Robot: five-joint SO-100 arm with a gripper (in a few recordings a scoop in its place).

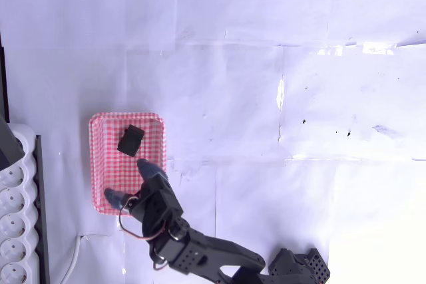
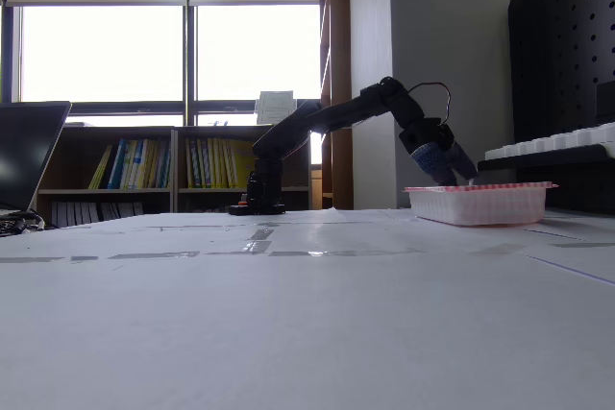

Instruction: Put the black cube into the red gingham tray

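Overhead view shows the black cube [image 1: 130, 140] lying free in the red gingham tray [image 1: 100, 164], just beyond the gripper [image 1: 133, 181], fingers spread; from the fixed view, the tray's [image 2: 480, 205] wall hides it.

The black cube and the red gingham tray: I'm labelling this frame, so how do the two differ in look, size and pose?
Look: the black cube is plain matte black; the red gingham tray is red-and-white checked.
Size: the cube is far smaller than the tray and lies inside it.
Pose: the cube sits turned at an angle, while the tray lies roughly square to the overhead view's edges.
Shared: both rest apart from the open gripper.
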